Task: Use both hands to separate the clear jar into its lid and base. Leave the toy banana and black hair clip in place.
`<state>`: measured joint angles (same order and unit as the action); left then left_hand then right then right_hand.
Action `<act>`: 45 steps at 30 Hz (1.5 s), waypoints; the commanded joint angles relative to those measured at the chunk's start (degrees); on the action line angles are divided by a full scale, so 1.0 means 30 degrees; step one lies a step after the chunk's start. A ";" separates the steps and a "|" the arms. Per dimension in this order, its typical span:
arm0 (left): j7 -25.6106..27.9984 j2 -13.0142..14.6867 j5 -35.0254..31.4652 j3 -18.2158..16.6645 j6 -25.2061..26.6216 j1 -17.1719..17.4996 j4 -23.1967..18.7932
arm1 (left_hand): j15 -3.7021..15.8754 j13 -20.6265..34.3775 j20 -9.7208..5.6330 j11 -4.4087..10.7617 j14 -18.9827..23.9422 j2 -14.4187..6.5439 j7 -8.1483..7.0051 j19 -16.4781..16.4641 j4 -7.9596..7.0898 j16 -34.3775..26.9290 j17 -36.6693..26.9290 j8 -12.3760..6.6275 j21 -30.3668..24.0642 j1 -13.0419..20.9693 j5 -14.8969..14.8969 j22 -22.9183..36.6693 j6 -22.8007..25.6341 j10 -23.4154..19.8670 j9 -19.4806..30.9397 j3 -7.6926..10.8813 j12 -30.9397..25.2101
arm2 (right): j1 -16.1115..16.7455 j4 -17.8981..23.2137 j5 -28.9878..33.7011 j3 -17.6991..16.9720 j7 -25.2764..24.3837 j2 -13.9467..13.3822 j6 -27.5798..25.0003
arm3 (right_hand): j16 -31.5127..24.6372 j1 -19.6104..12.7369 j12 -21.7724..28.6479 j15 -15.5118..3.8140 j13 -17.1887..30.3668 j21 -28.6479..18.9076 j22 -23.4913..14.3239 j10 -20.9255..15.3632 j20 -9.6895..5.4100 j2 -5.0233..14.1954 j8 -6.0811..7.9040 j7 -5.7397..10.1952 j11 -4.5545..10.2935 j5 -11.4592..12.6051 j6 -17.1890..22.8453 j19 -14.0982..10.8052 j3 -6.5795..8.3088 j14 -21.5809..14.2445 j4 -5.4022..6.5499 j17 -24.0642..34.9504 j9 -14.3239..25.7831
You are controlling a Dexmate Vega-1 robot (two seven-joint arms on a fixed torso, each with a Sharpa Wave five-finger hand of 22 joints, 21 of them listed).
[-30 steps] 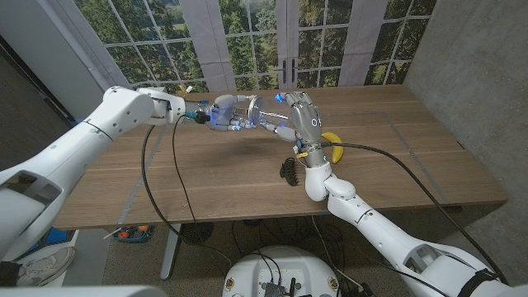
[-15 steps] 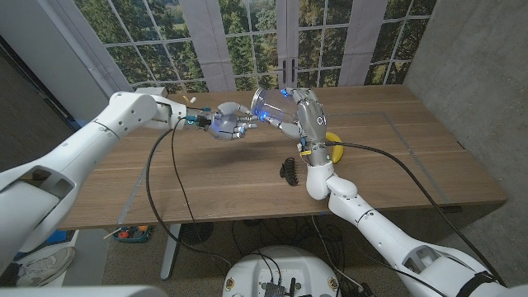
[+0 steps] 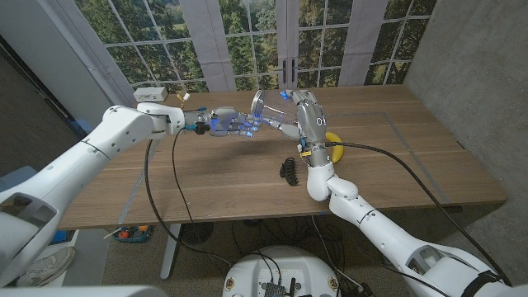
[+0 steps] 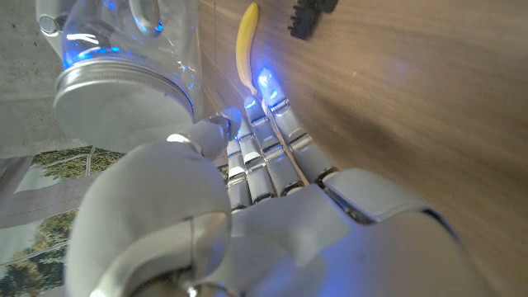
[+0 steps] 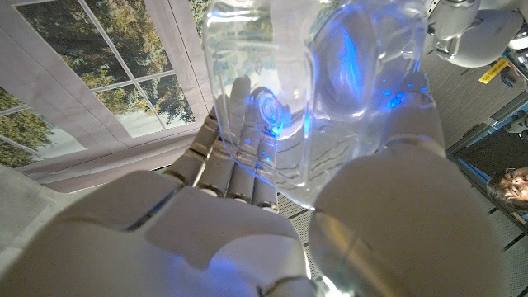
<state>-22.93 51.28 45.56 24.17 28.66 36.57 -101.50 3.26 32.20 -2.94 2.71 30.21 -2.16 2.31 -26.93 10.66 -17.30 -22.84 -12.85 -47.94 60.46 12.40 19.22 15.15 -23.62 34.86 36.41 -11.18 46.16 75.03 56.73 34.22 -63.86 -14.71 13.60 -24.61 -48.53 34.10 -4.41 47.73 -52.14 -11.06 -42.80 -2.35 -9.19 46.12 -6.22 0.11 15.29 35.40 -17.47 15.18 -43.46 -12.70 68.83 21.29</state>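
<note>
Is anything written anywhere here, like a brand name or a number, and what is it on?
"01": white figures on the back of the right hand, which holds the clear jar.
A yellow tag behind that jar in the right wrist view: too blurred to read.

Left hand (image 3: 224, 124) is close to jar (image 3: 268, 107); lid (image 4: 124, 107) seemingly still on.

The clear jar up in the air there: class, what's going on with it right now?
The robot's right hand grips the clear jar above the wooden table, tilted with its metal lid facing the left hand. The left hand's fingers reach toward the lid; whether they grip it is unclear. The lid looks on the jar. The toy banana and black hair clip lie on the table beside the right arm.
</note>
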 commanded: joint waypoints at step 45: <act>0.1097 0.0256 -0.9052 -0.0985 -1.6018 0.2170 -0.0172 | -0.0785 -0.5406 0.4257 0.0048 -0.5345 0.2126 -0.4987 -0.0224 -0.0744 0.2030 0.3883 0.0542 0.5317 -0.1756 -0.0472 -0.3189 -0.2610 0.6960 -0.6564 -0.6783 -0.0110 | -0.1072 0.1988 -0.5489 0.3054 0.0748 -0.3057 -0.0760 | 0.0137 -0.1576 -0.0031 -0.2779 0.0018 -0.0805 0.0004 -0.4046 -0.1131 0.5068 0.0304 0.3848 0.3849 0.0050 0.5846 -0.0617 0.1754 -0.0052 0.1537 -0.0175 0.0195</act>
<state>-30.28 49.43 27.88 23.70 -17.80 38.78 -94.88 1.02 15.94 9.24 2.75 14.51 4.10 -12.50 -26.55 8.40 -11.21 -11.31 -11.20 -32.18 55.61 11.01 9.48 7.96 -3.03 15.15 16.53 -11.42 43.86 80.90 40.34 41.73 -60.79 -22.66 13.01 -24.28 -48.53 33.88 -4.22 47.73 -54.09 -10.92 -42.80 -2.36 -9.19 46.12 -6.22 0.11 15.06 35.40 -18.73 15.13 -43.27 -12.65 68.06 21.33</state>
